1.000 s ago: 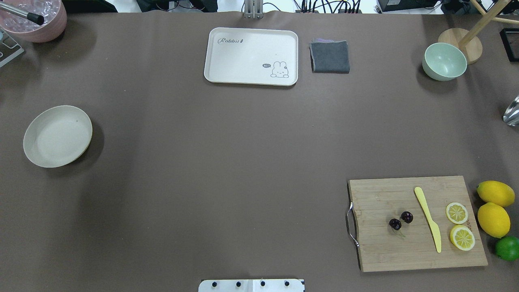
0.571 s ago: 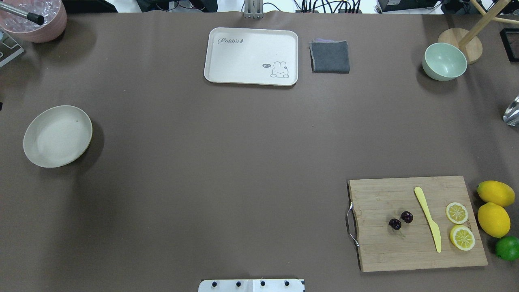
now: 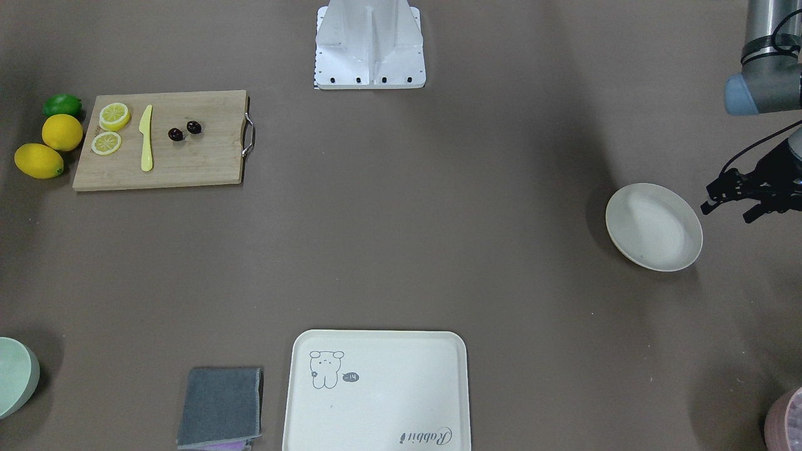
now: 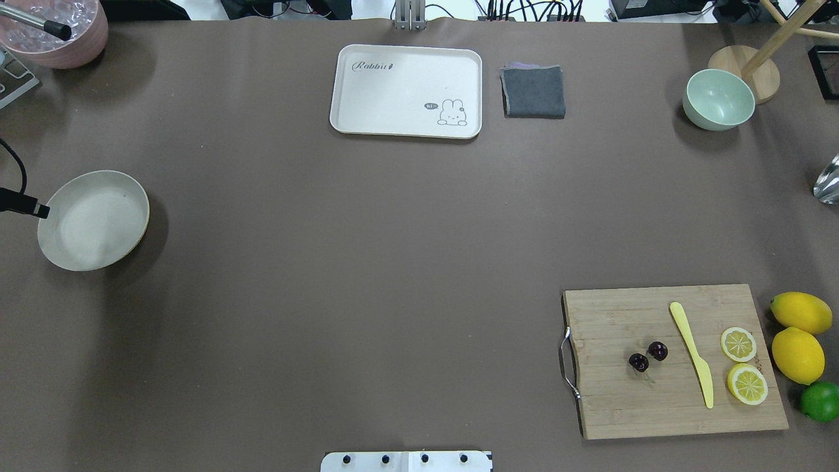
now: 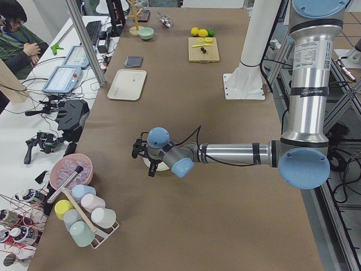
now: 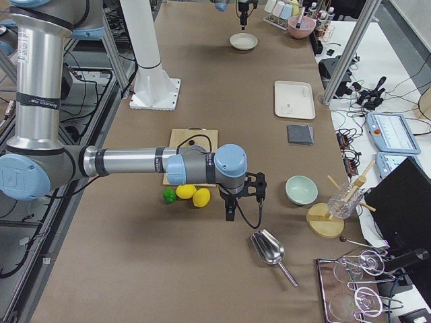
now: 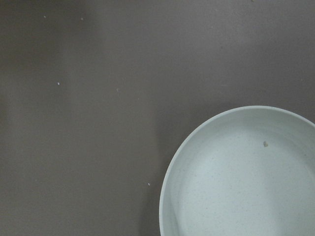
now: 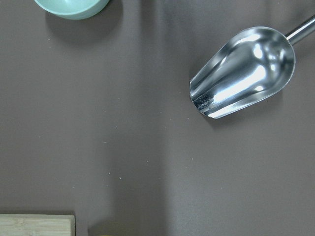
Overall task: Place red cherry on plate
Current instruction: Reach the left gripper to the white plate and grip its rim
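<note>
Two dark-red cherries (image 4: 647, 356) joined by stems lie on the wooden cutting board (image 4: 655, 410), at the table's near right in the overhead view. The round cream plate (image 4: 93, 220) sits empty at the far left. My left gripper (image 3: 727, 212) hovers just outside the plate's outer rim, fingers apart and holding nothing. Its wrist camera looks down on part of the plate (image 7: 246, 182). My right gripper (image 6: 229, 212) shows only in the right side view, hanging high beside the lemons. It is open.
On the board lie a yellow knife (image 4: 691, 354) and two lemon slices (image 4: 739, 344). Two lemons (image 4: 798, 354) and a lime (image 4: 820, 400) sit beside it. A rabbit-print tray (image 4: 406, 90), grey cloth (image 4: 533, 92) and mint bowl (image 4: 718, 99) line the far side. A metal scoop (image 8: 243, 73) lies near my right gripper.
My left gripper has come into the overhead view at the left edge, up to the plate's rim. Cherries, plate and board have not moved.
</note>
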`<state>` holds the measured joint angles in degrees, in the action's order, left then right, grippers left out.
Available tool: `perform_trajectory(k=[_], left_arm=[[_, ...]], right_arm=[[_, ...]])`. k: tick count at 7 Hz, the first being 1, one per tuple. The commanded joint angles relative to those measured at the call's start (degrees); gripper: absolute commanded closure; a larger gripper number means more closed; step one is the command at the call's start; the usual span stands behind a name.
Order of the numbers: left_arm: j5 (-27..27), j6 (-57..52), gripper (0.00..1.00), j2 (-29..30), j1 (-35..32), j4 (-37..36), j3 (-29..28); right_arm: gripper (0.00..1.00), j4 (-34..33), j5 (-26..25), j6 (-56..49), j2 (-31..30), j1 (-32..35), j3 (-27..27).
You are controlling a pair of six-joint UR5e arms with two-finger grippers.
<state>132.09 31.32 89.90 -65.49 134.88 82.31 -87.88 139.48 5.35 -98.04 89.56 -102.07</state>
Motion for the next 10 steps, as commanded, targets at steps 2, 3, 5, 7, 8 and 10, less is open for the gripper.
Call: perform_trajectory(k=[2,3,5,7,8,10], left_arm=[[-0.08,-0.12,0.03,0.27,2.29,0.03,-1.53],[-0.17,-0.47,0.24,0.27,2.9,0.29,-2.06],[-0.08,-0.48,0.53,0.27,3.08,0.73,-2.15],[-0.08,-0.56,0.53,0.27,3.17,0.73,-2.24],[-0.08,-0.56,0.52,0.53,3.17,0.73,-2.93],[-0.08,-0.56,0.64,0.62,3.17,0.73,-3.64]], right_arm=[[0.0,-0.01,0.0,0.01,0.04,0.0,-0.41],[0.0,-0.01,0.0,0.01,0.04,0.0,-0.41],[0.0,0.08,-0.09,0.01,-0.05,0.0,-0.41],[0.0,-0.01,-0.09,-0.08,-0.05,0.0,-0.41],[0.0,-0.01,-0.09,0.01,-0.13,0.0,-0.32],[0.0,0.08,-0.09,0.01,-0.05,0.0,-0.41]])
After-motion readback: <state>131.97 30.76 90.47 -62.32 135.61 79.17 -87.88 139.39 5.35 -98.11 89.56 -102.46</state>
